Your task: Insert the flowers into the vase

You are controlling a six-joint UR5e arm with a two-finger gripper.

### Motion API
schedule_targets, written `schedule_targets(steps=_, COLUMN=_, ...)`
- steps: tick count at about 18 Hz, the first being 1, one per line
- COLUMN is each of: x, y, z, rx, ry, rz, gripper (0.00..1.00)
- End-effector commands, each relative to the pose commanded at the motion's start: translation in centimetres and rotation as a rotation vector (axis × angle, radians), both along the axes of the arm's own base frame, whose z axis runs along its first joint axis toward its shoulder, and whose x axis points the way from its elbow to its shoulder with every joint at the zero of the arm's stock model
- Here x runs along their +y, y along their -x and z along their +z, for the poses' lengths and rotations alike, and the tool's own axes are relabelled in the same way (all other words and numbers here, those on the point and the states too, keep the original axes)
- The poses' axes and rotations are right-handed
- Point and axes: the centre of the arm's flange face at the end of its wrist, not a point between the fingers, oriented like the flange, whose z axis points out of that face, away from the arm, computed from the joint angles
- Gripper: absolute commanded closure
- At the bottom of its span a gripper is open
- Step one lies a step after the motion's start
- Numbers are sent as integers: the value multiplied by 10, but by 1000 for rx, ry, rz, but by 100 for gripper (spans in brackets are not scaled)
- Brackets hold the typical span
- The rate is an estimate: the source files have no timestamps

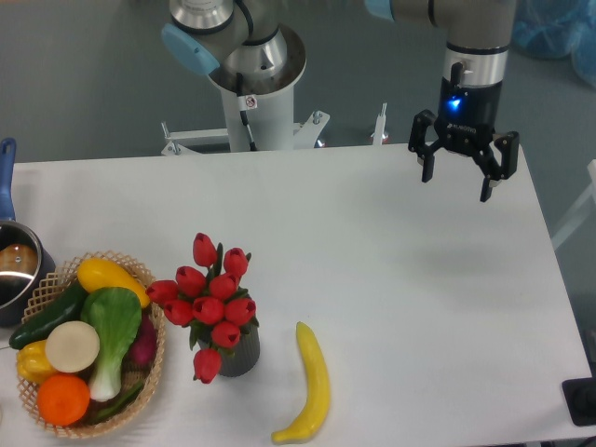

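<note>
The red tulips (pixel 209 298) with green leaves stand upright in the dark grey ribbed vase (pixel 235 354) near the table's front left. One bloom droops over the vase's left side. My gripper (pixel 458 184) hangs open and empty above the table's far right, well away from the flowers and the vase.
A wicker basket (pixel 56 424) of toy vegetables and fruit sits left of the vase. A yellow banana (pixel 312 384) lies just right of the vase. A pot (pixel 11 270) with a blue handle is at the left edge. The arm's base (pixel 253 84) stands behind the table.
</note>
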Motion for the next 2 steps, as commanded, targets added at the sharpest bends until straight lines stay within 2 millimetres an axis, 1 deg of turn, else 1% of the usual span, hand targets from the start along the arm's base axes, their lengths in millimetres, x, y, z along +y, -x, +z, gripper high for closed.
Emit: schedule_targets(steps=2, x=0, y=0, z=0, rx=-3, ry=1, rz=0, gripper=0)
